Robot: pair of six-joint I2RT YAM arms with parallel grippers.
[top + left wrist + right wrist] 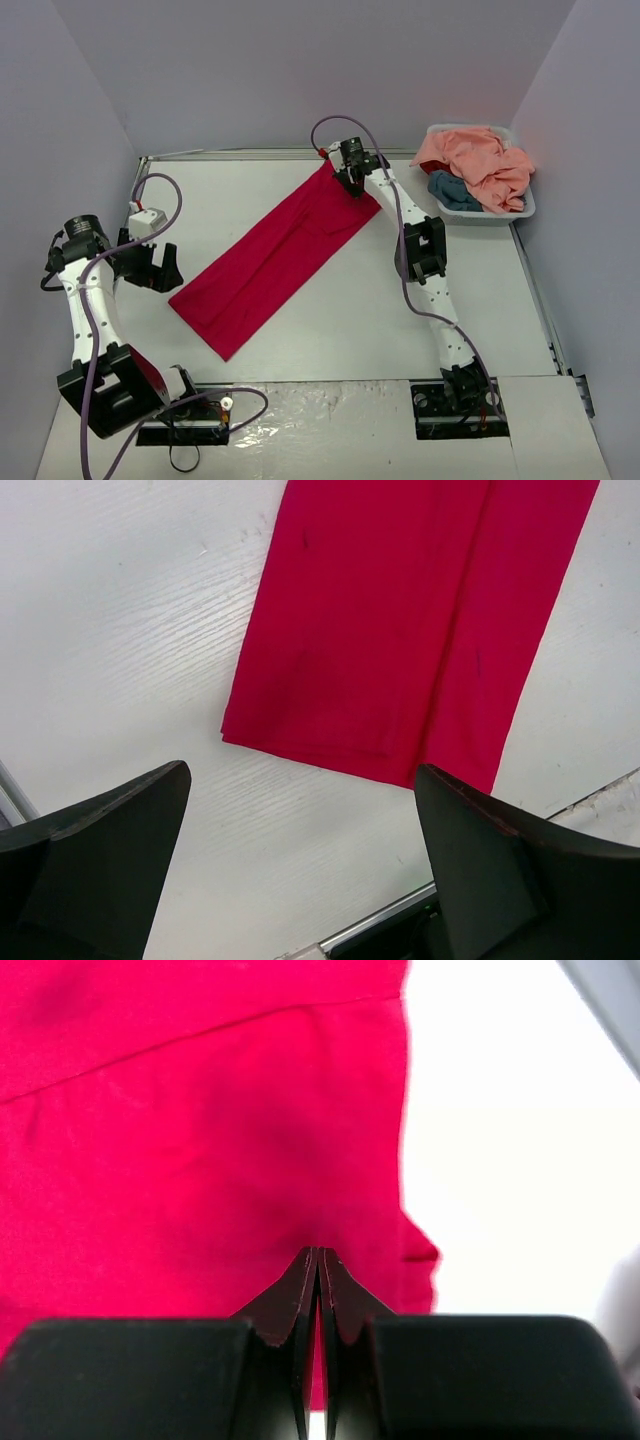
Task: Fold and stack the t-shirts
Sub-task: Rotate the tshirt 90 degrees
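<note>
L arm sits at the near-left of the table point(380, 330), elbow bent, wrist out to the left side. Left gripper point(150, 266) hangs over bare tabletop w/ jaws wide apart, nothing betw. them; both dark fingers point(110, 850) are clear of the cloth. In its wrist cam the near hem of the red t-shirt point(270, 258) lies just ahead of the fingertips, not touching.

Red t-shirt is flat on the table, folded lengthwise into a long narrow strip, running diag. from near-left to far-right across the middle. One lengthwise flap lies over the rest; its edge shows as a straight line down the strip. Near end is cut square.

R arm reaches from its near-right base up the table to the strip's far end. Right gripper point(351, 182) points down there, jaws pressed together, tips on the red cloth beside its right edge. Can't tell if any cloth is nipped betw. them.

Far right, against the wall: white basket point(523, 211) w/ a crumpled peach t-shirt point(478, 160) heaped on top and a teal t-shirt point(450, 190) partly under it.
</note>
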